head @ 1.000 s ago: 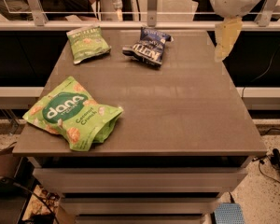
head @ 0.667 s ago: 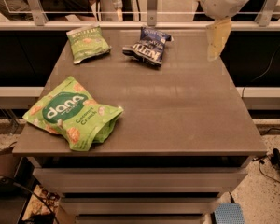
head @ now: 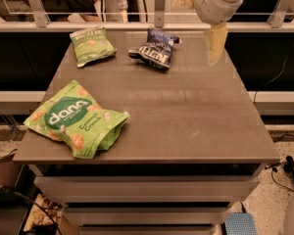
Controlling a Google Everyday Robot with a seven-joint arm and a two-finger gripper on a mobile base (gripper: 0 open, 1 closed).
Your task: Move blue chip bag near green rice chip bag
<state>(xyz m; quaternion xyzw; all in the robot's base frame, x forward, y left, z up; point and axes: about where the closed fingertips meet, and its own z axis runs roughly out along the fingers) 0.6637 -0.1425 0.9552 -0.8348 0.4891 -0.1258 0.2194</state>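
The blue chip bag (head: pixel 154 49), a small crinkled navy bag with white lettering, lies at the far middle of the table. The green rice chip bag (head: pixel 76 118), a large bright green "dana" pouch, lies at the near left corner. My gripper (head: pixel 196 31) hangs above the far right of the table, to the right of the blue bag and apart from it. It is open and empty, with one yellowish finger (head: pixel 215 43) pointing down and the other (head: pixel 183 1) out to the left.
A smaller green snack bag (head: pixel 91 44) lies at the far left, beside the blue bag. The grey table (head: pixel 186 111) stands on drawers. A metal rail (head: pixel 137 26) runs along the far edge. Cables lie on the floor at right.
My gripper has moved left along the far edge, closer to the blue chip bag. The bags have not moved.
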